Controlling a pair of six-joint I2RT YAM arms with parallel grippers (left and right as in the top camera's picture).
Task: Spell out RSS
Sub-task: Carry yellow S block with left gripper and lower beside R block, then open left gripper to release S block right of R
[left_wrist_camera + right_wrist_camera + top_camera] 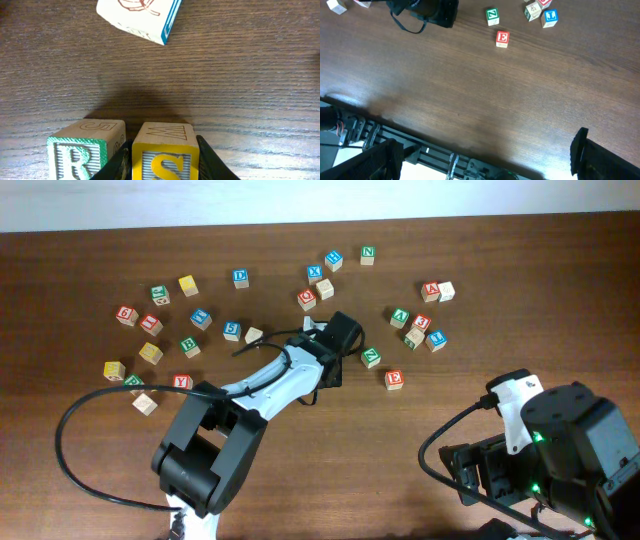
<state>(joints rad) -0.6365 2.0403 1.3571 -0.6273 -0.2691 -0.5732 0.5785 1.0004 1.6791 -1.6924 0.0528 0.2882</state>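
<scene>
The left tool [162,161] is closed on the S block [162,150]. A dark finger presses against each side, which leaves the yellow-framed letter facing the wrist camera. The tool holds the S just beside the R block [82,150], on the side where the next letter belongs. Both letters are upright, the fronts are roughly flush, and one finger sits in the gap between the two blocks. I judge this to be the placing of the first S, and gripping across the sides keeps the front readable and the R undisturbed. Whether the S already rests on the table [240,75] I cannot tell, since its base is cut off. A blue-edged block [140,17] lies well apart beyond the pair, clear of the row. The right tool [490,159] hangs over bare table near the front edge with its fingers spread wide and nothing in them, probably parked so as not to crowd the row. One S is probably yet to be fetched from the loose blocks [188,285] scattered across the far half in the overhead view, though most of their letters are too small to read.
</scene>
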